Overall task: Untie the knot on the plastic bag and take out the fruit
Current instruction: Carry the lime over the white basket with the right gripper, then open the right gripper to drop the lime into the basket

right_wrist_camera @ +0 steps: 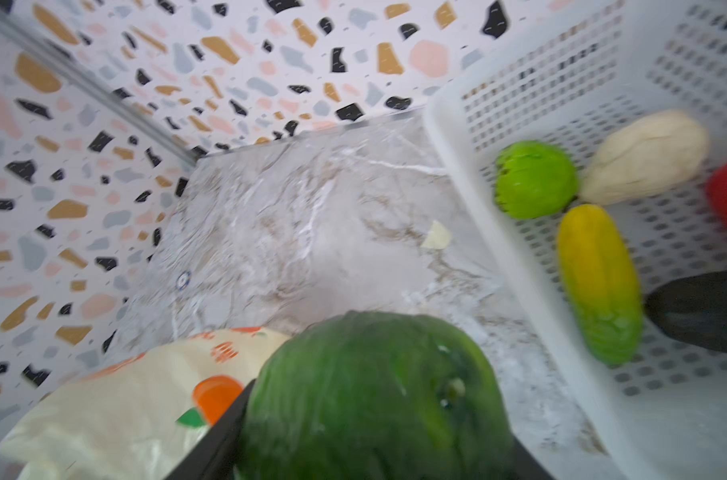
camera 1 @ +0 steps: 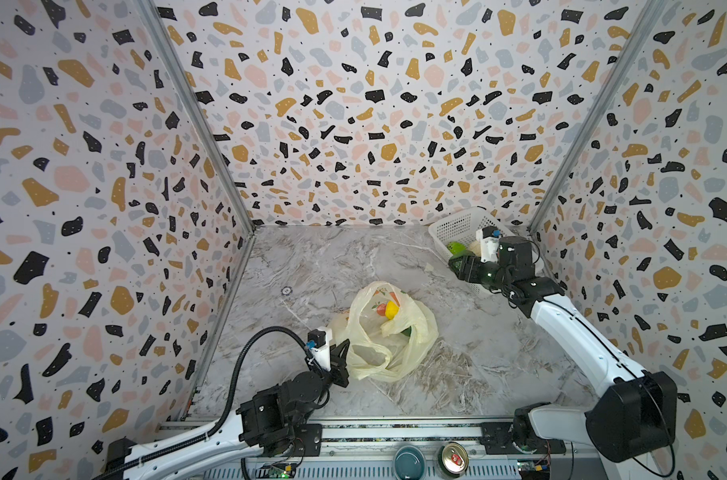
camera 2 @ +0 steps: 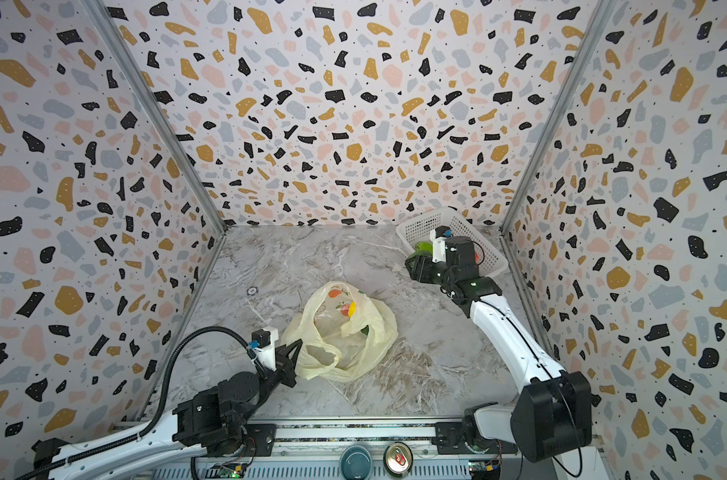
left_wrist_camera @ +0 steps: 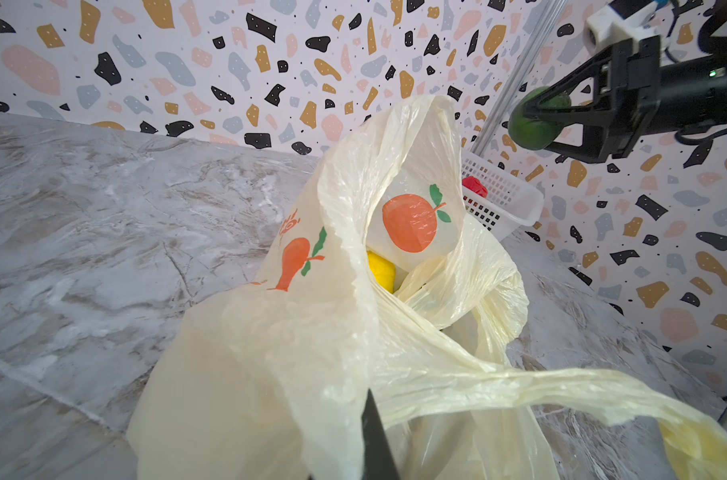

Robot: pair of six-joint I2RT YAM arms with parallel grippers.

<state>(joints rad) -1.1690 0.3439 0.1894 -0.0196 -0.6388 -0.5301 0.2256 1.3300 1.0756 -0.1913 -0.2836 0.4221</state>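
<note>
Grey marbled counter [camera 1: 499, 332], pale-yellow plastic bag [camera 1: 384, 332] mid-counter, white perforated basket [camera 1: 457, 227] in the far right corner, small pale scrap [camera 1: 429, 267], perhaps paper, beside it.

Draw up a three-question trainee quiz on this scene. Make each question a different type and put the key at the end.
1. True or false: the right claw grips a dark green fruit.
2. Pick one. The left claw is shut on: A) the plastic bag; B) a red fruit; C) nothing.
3. Name the colour of the fruit piece showing inside the bag's mouth.

Key: 1 true; 2 A; 3 yellow.
</note>
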